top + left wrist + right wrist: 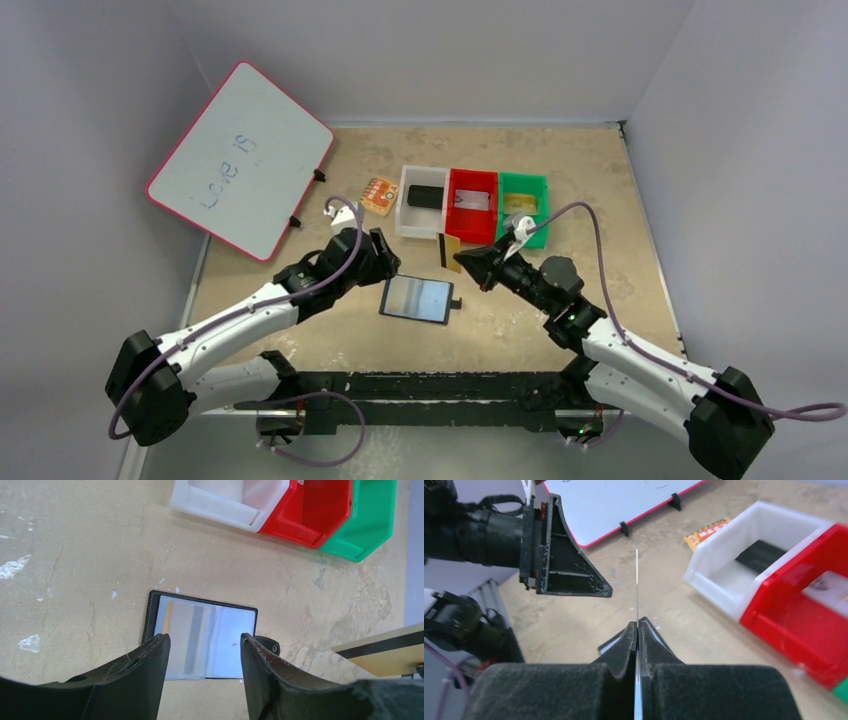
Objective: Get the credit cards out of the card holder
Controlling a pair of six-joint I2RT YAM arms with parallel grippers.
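Credit card [449, 251], gold-tan, pinched upright in the right end effector [637, 628].
Left end effector [205, 642] hangs with fingers spread above the card holder [417, 298], which lies open on the worktop [560, 180], a grey card [195, 635] in its pocket; white, red and green bins [403, 205] stand beyond.

Glossy plastic bins [300, 530]; scuffed, perhaps laminate table [75, 555]
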